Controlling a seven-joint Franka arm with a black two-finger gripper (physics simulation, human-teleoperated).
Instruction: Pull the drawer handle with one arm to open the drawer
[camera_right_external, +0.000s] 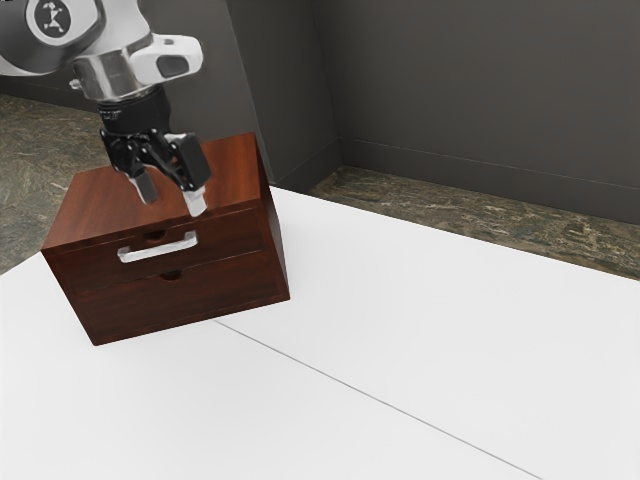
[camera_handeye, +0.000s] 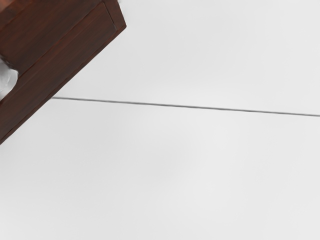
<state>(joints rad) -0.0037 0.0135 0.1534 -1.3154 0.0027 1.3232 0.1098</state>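
Well, starting at the exterior view's left, one arm (camera_right_external: 60, 30), mine, came in at the upper corner, its base cut off by the frame. Under it sat one dark wooden cabinet (camera_right_external: 230, 170) with two drawers, the upper drawer (camera_right_external: 235, 232) above the lower drawer (camera_right_external: 215, 285), both fronts flush with each other. I counted one pale handle (camera_right_external: 157, 246), on the upper drawer. Each front also had a small dark notch, too small to read.

My jaws hung just above that handle, over the cabinet's top front edge. The two fingertips (camera_right_external: 197, 205) were spread apart with nothing between them; whether the nearer tip brushed the wood I could not tell.

From my wrist, one cabinet corner (camera_handeye: 55, 45) showed, the rest cut off, with a pale blur (camera_handeye: 6, 80) beside it that I could not make out.

Rightward the white counter (camera_right_external: 450, 330) lay open, crossed by one thin dark line (camera_right_external: 380, 395). Its far edge met a mottled floor (camera_right_external: 480, 210) under grey walls (camera_right_external: 450, 80).
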